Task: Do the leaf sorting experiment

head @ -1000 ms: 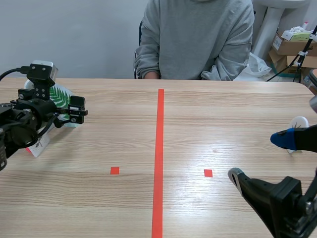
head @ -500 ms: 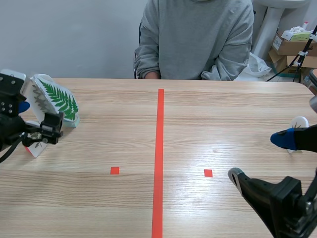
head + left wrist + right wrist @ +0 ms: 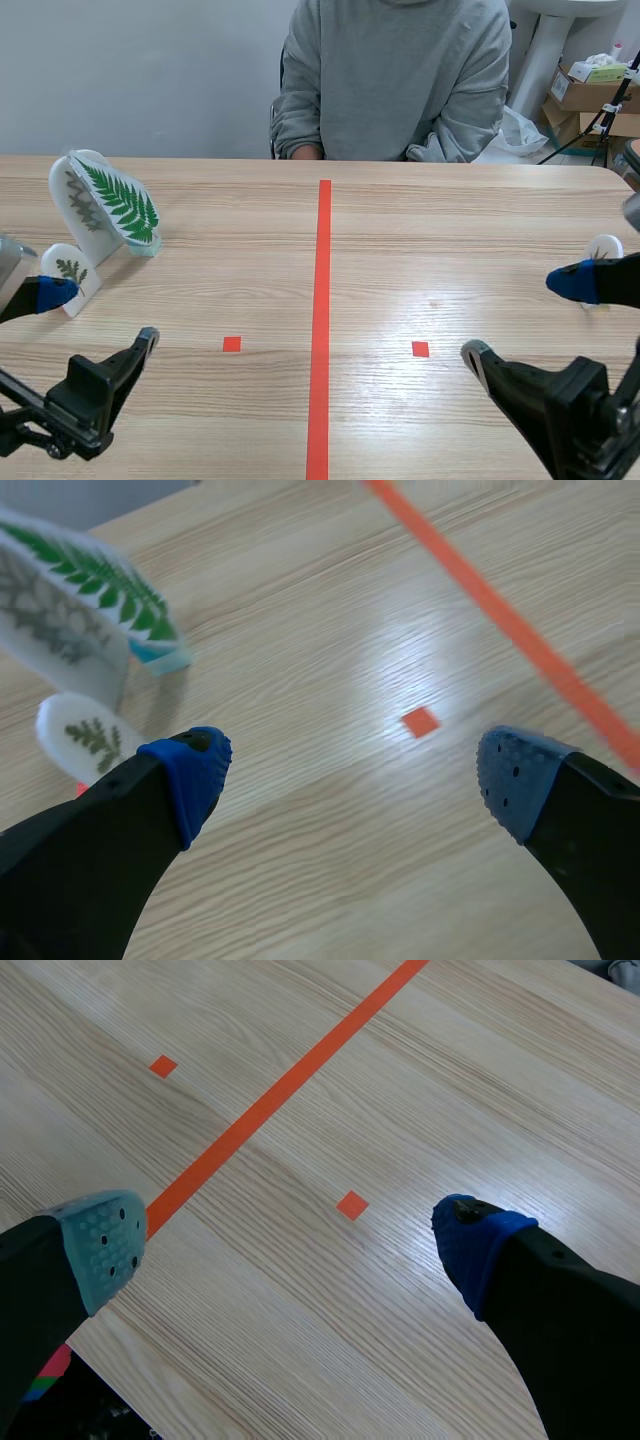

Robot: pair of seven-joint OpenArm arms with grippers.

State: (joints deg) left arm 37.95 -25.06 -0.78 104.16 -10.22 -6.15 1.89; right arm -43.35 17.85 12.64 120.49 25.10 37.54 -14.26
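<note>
while the left tool (image 3: pixel 350 775) and right tool (image 3: pixel 290 1230) gape open, two big leaf cards (image 3: pixel 122 205) and two small cards (image 3: pixel 68 269) stand on the worktop (image 3: pixel 430 225).

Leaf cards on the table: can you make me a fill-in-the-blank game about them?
1. The leaf printed on the big fern card is coloured ____.
2. The big fern card and one small leaf card both stand on the robot's ____ side of the long orange line.
3. The left gripper holds nothing; its fingers are ____.
4. The person opposite the robot is dressed in ____.
Missing words: green, left, open, grey.
</note>
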